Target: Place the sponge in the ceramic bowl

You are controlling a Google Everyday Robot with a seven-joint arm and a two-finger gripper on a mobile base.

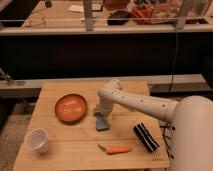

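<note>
The blue sponge (102, 122) lies flat on the wooden table (75, 155), just right of the orange-red ceramic bowl (70, 107). My white arm reaches in from the right and bends down over the sponge. The gripper (100, 114) hangs right at the sponge's upper edge. The bowl holds nothing.
A small white cup (38, 140) stands at the table's front left. An orange carrot (116, 149) lies near the front edge. A black block with white stripes (146, 136) sits at the right. Behind the table runs a dark counter with a rail.
</note>
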